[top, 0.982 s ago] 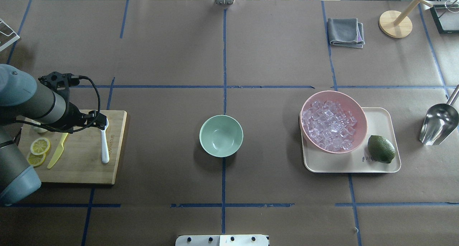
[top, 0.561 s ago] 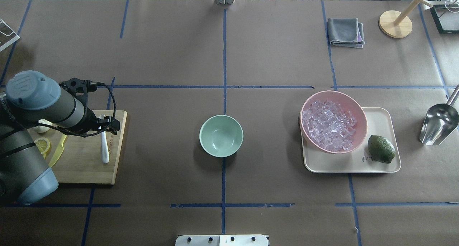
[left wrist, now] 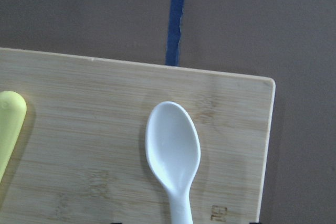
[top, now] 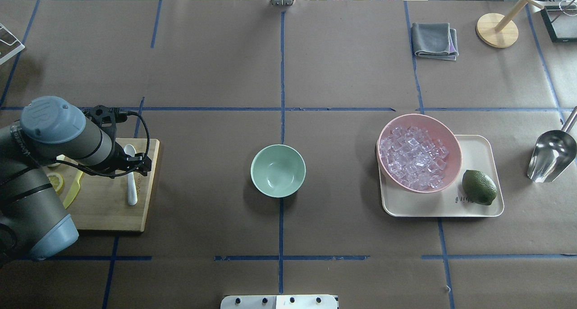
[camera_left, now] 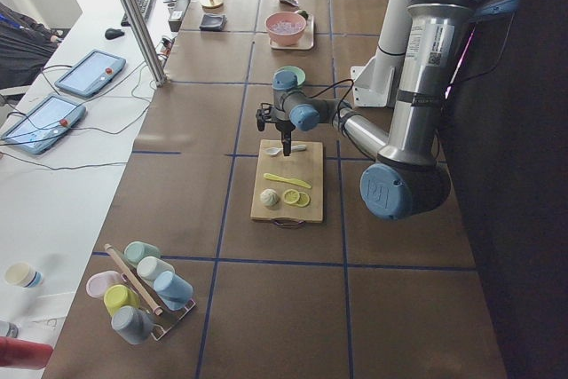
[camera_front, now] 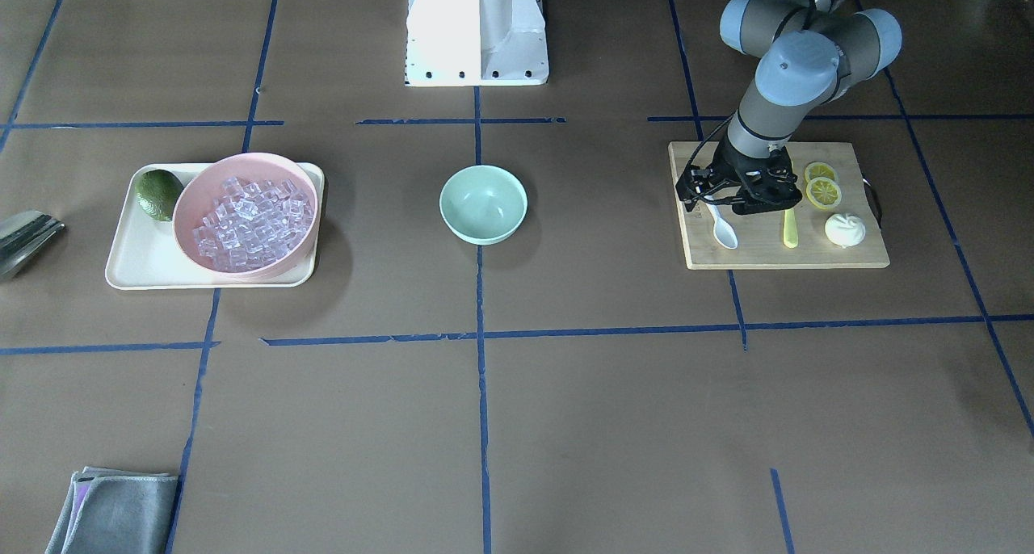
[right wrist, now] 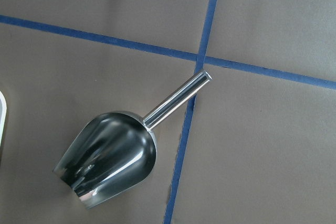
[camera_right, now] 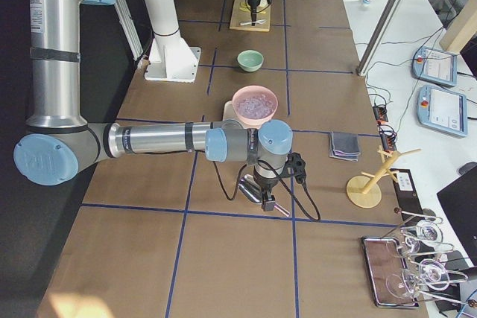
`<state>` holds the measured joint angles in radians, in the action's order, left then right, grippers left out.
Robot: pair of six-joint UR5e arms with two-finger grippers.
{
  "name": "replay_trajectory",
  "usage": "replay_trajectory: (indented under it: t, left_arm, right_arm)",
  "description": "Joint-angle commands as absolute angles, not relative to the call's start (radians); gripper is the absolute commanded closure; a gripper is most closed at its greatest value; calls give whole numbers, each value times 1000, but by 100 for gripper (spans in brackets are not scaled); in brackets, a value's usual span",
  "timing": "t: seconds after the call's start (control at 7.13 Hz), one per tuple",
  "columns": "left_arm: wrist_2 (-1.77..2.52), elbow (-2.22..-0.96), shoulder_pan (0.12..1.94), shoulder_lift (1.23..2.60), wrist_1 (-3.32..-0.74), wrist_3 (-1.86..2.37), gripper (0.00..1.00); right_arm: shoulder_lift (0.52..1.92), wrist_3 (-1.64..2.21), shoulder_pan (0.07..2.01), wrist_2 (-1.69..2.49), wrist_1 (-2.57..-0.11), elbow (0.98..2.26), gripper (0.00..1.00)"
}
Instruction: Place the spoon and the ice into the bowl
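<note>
Left gripper (top: 136, 161): jaws look spread wide and hold nothing. It hovers low over the small white plastic spoon (left wrist: 173, 148), which lies flat on the bamboo cutting board (top: 103, 210) near the edge that faces the table's middle, scoop up.

Right gripper (camera_right: 267, 202): the jaws are wide open. It hangs over the shiny steel scoop (right wrist: 107, 156), which lies on the table.

Progress: nothing done yet.
- The small mint-green round bowl (top: 278, 170) sits empty at table centre, well apart from both grippers.
- The clear glassy ice cubes (top: 412, 158) are all piled in the wide pink bowl (top: 444, 129) on the cream tray (top: 480, 153), beside a dark green lime (top: 479, 187).
- Left to do: grasp and move the spoon, then transfer the ice, likely with the scoop.

Also on the board: a yellow-green plastic knife (camera_front: 789, 227), lemon slices (camera_front: 822, 186) and a white bun-like piece (camera_front: 845, 229).

Surface: brown paper gridded with blue tape. A folded grey cloth (top: 435, 39) and a round wooden stand (top: 497, 29) lie at the far side.

Room: a white side bench with tablets and cables, and a rack of pastel cups (camera_left: 142, 288).
</note>
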<state>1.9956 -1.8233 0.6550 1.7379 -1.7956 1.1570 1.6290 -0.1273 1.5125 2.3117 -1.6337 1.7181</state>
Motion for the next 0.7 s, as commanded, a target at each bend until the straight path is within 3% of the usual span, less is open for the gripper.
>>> replay_trajectory:
  t: [0.0,0.56]
  left_arm:
    - [1997,-1821,655,1738,-1796,1154,32]
    - [2003,-1818,655,1738,-1796,1154,41]
  right_arm:
    - [1629,-127,1513,2312,-1634,1718,0]
    - [1629,-127,1513,2312,-1634,1718,0]
